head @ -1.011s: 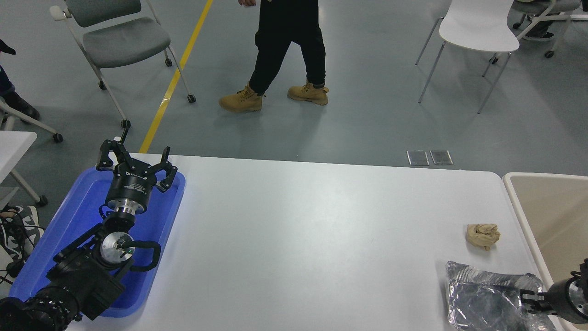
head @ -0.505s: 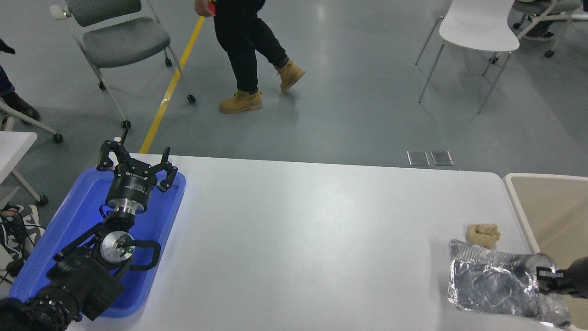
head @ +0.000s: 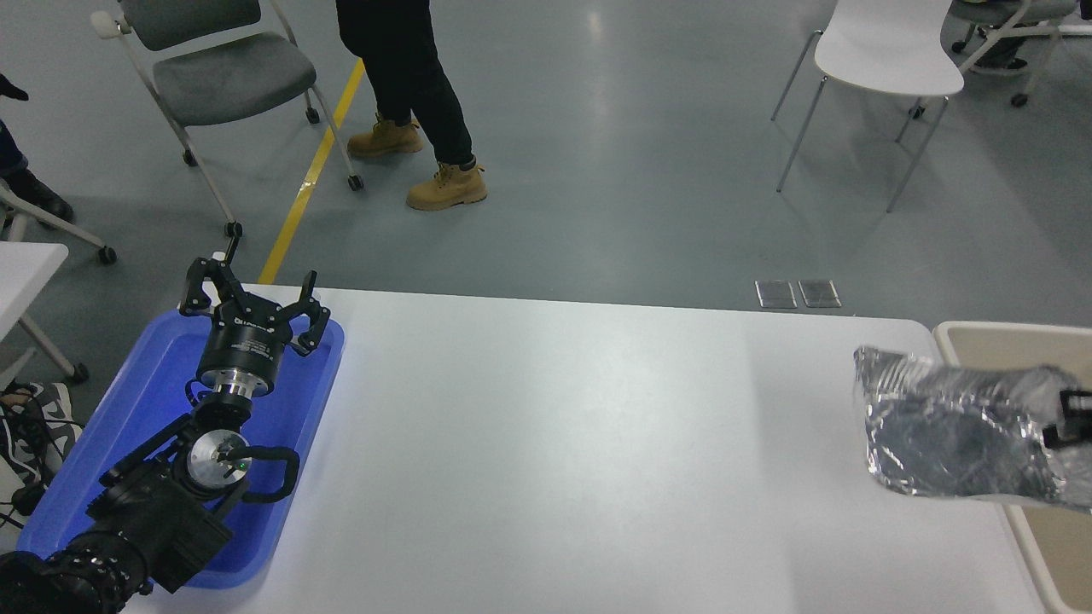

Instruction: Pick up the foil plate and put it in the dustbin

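Note:
The foil plate [head: 947,426], crumpled shiny silver, hangs in the air at the table's right end, partly over the dustbin's near-left rim. My right gripper [head: 1066,418] shows only as a black tip at the right edge, shut on the plate's right rim. The dustbin [head: 990,337], with beige interior and white rim, stands beside the table at the right edge, mostly covered by the plate. My left gripper [head: 252,303] is open and parked over the blue tray at the lower left. The tan paper wad is hidden behind the plate.
A blue tray [head: 128,409] lies at the table's left end under the left arm. A person in black trousers and tan boots [head: 444,183] walks on the floor beyond the table. A grey chair [head: 213,68] and a white chair [head: 887,51] stand farther back.
My right gripper has lifted the foil plate off the table and carried it up and right toward the dustbin; the plate now hides the paper wad. The person has walked to the left.

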`<state>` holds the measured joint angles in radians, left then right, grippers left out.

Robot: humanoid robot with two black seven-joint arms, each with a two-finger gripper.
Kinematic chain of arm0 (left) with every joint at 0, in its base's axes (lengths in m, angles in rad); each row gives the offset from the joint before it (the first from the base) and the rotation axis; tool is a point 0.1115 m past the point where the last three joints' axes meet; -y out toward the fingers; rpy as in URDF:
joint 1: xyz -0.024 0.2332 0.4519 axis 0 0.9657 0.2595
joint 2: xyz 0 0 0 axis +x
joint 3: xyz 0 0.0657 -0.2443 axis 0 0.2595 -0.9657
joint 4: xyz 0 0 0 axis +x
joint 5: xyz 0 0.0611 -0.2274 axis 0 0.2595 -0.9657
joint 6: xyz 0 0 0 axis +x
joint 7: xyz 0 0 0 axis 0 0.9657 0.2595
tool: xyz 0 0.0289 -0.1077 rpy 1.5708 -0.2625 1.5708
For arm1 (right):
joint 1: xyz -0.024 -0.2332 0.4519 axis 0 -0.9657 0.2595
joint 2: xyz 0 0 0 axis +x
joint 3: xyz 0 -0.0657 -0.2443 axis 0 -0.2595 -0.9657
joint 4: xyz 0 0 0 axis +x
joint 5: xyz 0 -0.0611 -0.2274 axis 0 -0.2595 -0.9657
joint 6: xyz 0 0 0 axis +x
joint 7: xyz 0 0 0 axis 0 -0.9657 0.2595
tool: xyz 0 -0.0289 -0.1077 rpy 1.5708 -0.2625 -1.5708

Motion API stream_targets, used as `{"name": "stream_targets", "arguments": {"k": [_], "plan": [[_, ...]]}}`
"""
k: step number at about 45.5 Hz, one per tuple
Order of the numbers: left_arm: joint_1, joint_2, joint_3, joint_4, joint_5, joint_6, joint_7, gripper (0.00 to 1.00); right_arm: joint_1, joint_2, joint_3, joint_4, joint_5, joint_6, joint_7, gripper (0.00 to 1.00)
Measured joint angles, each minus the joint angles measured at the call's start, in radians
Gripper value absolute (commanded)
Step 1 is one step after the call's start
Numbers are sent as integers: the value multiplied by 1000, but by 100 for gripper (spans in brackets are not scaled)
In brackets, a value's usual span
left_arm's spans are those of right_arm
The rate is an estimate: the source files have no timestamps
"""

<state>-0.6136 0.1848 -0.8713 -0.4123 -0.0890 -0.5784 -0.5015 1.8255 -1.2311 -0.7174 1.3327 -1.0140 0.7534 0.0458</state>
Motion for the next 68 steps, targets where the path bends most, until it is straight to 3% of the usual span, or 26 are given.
{"name": "stream_targets", "arguments": {"k": [52, 59, 68], "plan": [[1, 0, 0, 1, 0, 0, -2, 100, 172, 12, -70, 44, -18, 32, -53, 0], [1, 0, 0, 1, 0, 0, -1, 100, 223, 75, -156, 46, 42, 32, -53, 0], [0, 0, 0, 0, 0, 0, 0, 100, 361, 227, -394, 49, 223, 32, -36, 0]]}}
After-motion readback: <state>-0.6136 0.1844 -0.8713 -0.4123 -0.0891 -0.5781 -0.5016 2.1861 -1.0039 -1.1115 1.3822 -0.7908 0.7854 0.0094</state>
